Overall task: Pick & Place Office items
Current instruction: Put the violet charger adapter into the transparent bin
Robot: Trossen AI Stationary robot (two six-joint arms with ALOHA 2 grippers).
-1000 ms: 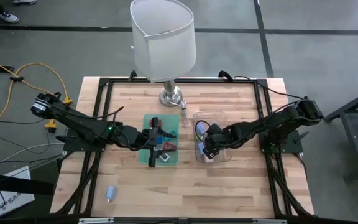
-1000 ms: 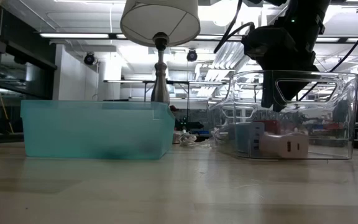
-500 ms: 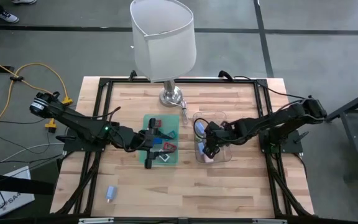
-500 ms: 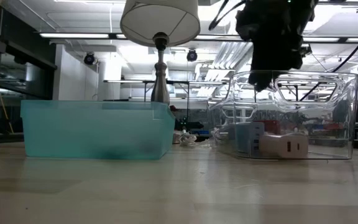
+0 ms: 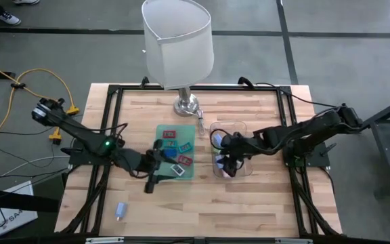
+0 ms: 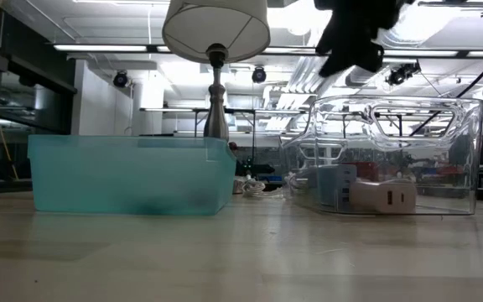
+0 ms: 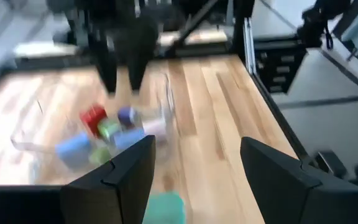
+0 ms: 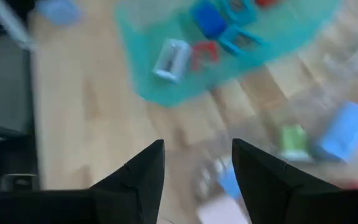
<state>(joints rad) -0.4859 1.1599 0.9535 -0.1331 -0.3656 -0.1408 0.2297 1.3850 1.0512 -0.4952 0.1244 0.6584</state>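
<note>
- Left jaws (image 5: 153, 183) hang over the near-left part of the translucent teal plastic tray (image 5: 191, 171); the two dark fingers (image 7: 114, 186) stand spread apart with nothing between them.
- Just beyond those jaws, inside the teal tray, lie small flat office pieces: a red rectangle (image 5: 170, 134), a teal one (image 5: 183, 145), a blue one (image 5: 175, 169), another red one (image 5: 185, 160), and a white-and-black block (image 5: 181, 171) nearest the jaws.
- Right jaws (image 5: 227, 161) hover above the clear plastic bin (image 5: 239, 126), raised over its rim in the low view (image 6: 355, 38); the fingers (image 8: 138, 174) are parted and empty.
- Beneath the right jaws the clear bin holds a heap of chunky office pieces (image 7: 104, 134): red, green, blue and purple from the left wrist view, plus a pale pink block (image 5: 227, 173) at the bin's near end.
- Right wrist view, beyond its own jaws: a green cylinder (image 8: 293, 140) and a light blue block (image 8: 342, 129) in the bin, the teal tray past them.
- One light blue piece (image 5: 120, 211) sits alone on the bench, well apart from the left jaws, toward the near-left corner.
- A silver-based lamp with a white shade (image 5: 179, 44) stands at the far edge, behind both containers.
</note>
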